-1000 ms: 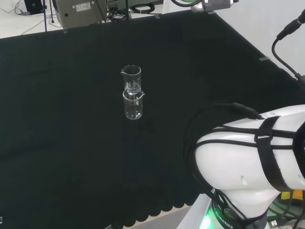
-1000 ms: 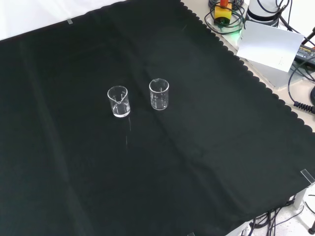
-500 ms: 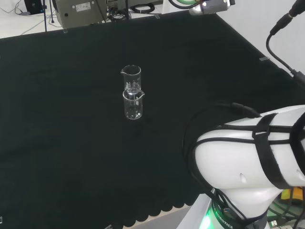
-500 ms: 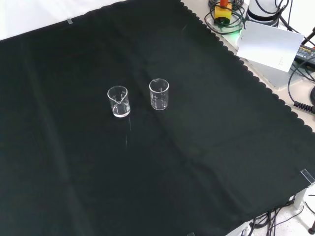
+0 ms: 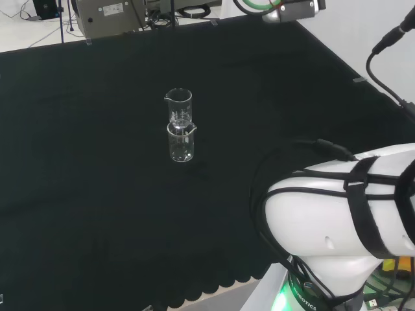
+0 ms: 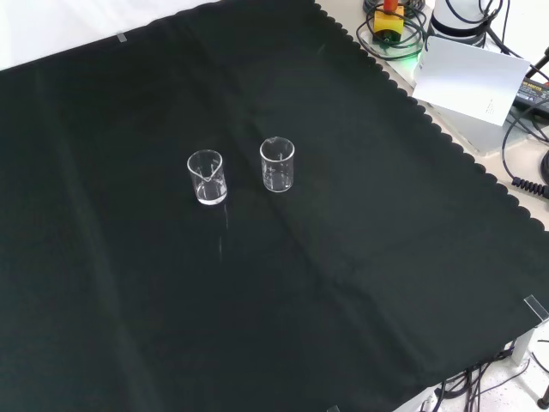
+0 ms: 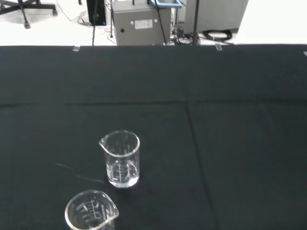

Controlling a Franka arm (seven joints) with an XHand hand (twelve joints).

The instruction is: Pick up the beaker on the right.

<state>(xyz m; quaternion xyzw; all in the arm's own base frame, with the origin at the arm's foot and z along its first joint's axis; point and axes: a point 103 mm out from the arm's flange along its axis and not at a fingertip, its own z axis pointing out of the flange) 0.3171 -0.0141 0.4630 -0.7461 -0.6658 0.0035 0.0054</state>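
Black cloth covered the table [image 6: 386, 257]; two glasses stood untouched. Hand held neither glass, but whether it was open or closed couldn't be told; probably approach the right-hand glass [image 6: 277, 165] squarely.

White arm link [image 5: 337, 214], black cables

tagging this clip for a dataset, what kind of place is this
Most likely a robotics lab set up for handling lab glassware: two clear glass beakers stand on a bench under black cloth, with the white robot arm at its edge and grey equipment behind.

Two beakers side by side in the front view: left beaker [image 6: 207, 178], right beaker [image 6: 277, 165].
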